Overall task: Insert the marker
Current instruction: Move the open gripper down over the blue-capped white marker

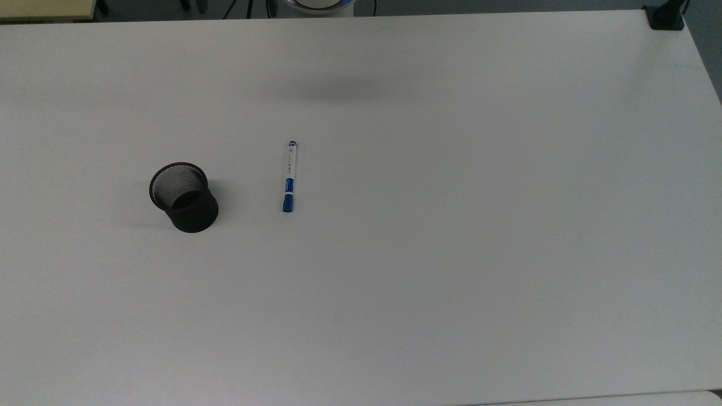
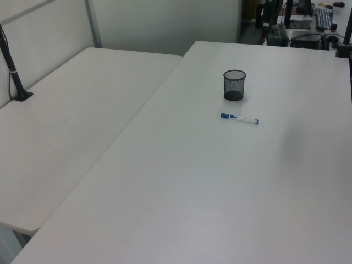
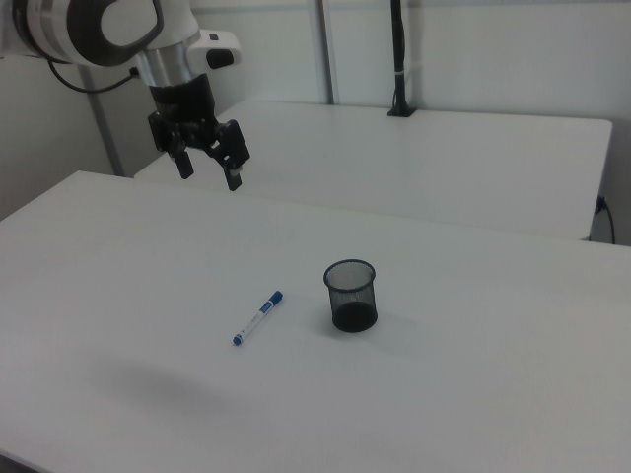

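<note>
The marker (image 3: 258, 317) lies flat on the table (image 3: 473, 394), well below and ahead of the gripper (image 3: 208, 169), which hangs high with fingers spread and empty. The mesh cup (image 3: 351, 295) stands upright beside the marker, apart from it. Nothing is grasped yet; pickup and insertion remain. From above, the marker's (image 1: 289, 176) printed label is visible.

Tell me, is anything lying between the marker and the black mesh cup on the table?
Nothing visible does. The marker lies flat on the white table, apart from the upright black mesh cup, with bare tabletop between them. The open claw hangs high above the table, with nothing beneath it.
</note>
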`<state>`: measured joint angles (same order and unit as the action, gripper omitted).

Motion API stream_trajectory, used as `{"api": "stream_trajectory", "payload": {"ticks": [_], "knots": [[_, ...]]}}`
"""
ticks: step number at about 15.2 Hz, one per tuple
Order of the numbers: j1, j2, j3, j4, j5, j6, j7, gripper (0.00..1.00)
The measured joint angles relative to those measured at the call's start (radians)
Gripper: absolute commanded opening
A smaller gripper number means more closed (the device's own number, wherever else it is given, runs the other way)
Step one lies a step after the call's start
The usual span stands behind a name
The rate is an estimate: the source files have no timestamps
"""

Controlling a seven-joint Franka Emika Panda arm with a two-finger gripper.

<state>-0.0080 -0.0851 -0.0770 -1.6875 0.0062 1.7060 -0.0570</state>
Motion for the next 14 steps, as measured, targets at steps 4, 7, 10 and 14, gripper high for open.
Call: {"api": "stream_trajectory", "payload": {"ticks": [4, 7, 10, 14], "knots": [[-0.001, 0.014, -0.002, -0.017, -0.012, 0.0, -0.174, 1.0], [-0.002, 0.075, -0.004, -0.028, -0.023, 0.008, -0.267, 1.0], [0.004, 0.162, -0.001, -0.034, -0.051, 0.111, -0.202, 1.0], [0.017, 0.302, 0.0, -0.06, -0.057, 0.329, -0.034, 1.0]]}}
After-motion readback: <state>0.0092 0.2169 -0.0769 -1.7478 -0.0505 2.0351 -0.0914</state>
